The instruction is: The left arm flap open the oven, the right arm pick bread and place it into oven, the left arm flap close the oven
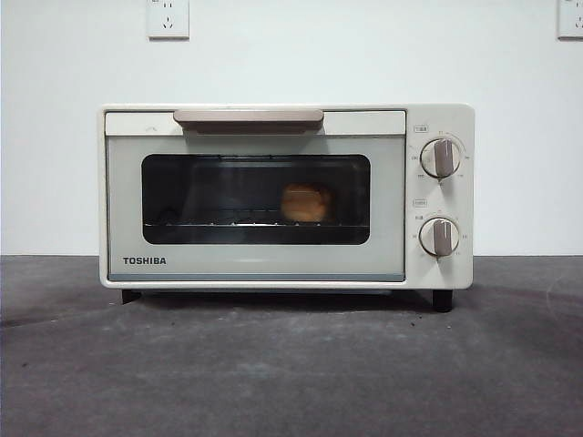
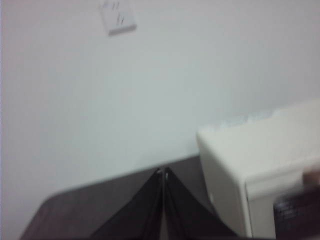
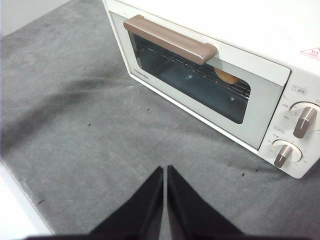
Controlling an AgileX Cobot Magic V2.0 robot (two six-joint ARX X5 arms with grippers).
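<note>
Seeing cream-white boxy toaster oven point(image 1: 285, 196) sitting shut ahead of right gripper point(image 3: 165, 169), jaws together; golden lumpy bread point(image 1: 305, 202) resting behind glass. Left gripper point(image 2: 162, 172) pinched together beside oven's corner, wall socket point(image 2: 118, 17) beyond.

The bread point(image 1: 305, 202) sits behind the dark glass, so it looks dim, and in the right wrist pic only a thin bit point(image 3: 226, 76) peeks out under the handle point(image 3: 170, 39). The left wrist pic is all blurry. It cuts off the oven point(image 2: 260, 165) at the edge, so only one corner shows. The tiny words round the knobs point(image 1: 441, 157) are too small to read. Both wall sockets point(image 1: 168, 18) are cut off up top in the front pic.
</note>
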